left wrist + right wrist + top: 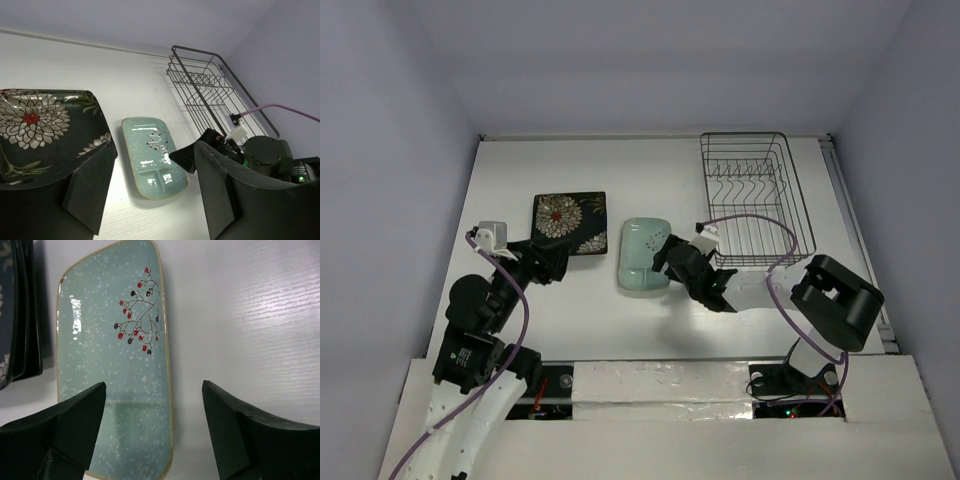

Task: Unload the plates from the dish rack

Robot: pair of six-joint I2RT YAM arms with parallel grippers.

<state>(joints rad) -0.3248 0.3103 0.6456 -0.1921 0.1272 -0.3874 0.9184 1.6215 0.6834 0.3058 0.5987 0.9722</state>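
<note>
The dish rack [744, 135] stands at the back right with no plates in it; the left wrist view shows its bare wire prongs [200, 80]. A stack of black flowered plates [570, 222] lies on the table left of centre. The mint-green oblong plate [642, 257] lies flat beside it. My left gripper [548, 262] is open at the near edge of the black plates [35, 125], nothing between its fingers. My right gripper [668, 252] is open low over the mint plate [115, 340], whose right rim lies between the fingers, untouched.
White walls close the table [570, 320] at the back and sides. The right arm [265, 155] and its purple cable [750, 222] reach from the near right toward the mint plate, in front of the rack. The black plate stack's edge [20, 315] lies just left of the mint plate.
</note>
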